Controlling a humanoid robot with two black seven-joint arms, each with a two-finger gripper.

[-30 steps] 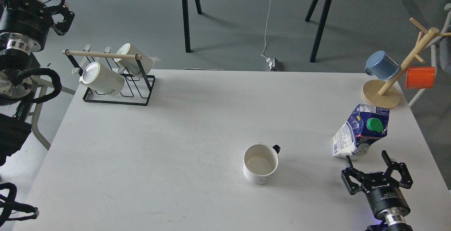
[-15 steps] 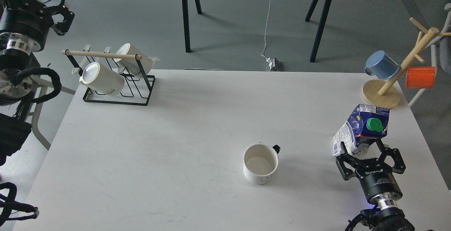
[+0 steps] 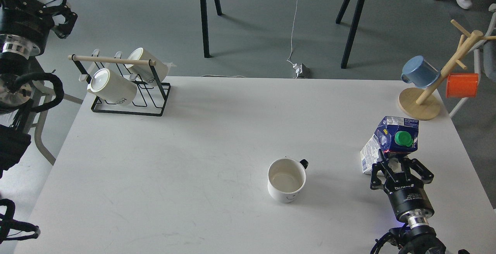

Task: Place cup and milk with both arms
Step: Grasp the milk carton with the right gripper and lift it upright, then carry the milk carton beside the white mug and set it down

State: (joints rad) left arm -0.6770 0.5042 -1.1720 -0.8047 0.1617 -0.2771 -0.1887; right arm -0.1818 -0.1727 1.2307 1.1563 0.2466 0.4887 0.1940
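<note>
The cup [image 3: 286, 180], a white mug with a black handle and a smiley face, stands upright and empty near the middle front of the white table [image 3: 193, 141]. The milk [image 3: 392, 139], a dented blue and white carton with a green cap, stands at the right and leans a little to the left. My right gripper [image 3: 401, 165] comes in from the bottom right, and its fingers are closed around the carton's lower part. My left gripper [image 3: 64, 14] is off the table at the top left, with its fingers spread and nothing in it.
A black wire rack [image 3: 130, 105] with two larger white mugs stands at the back left. A wooden mug tree [image 3: 420, 105] with a blue mug [image 3: 419, 72] and an orange mug [image 3: 462, 85] stands at the back right corner, just behind the milk.
My right gripper moved forward to the milk and its fingers closed around the base. The carton shifted slightly left and tilted. My left arm drew back a little.
</note>
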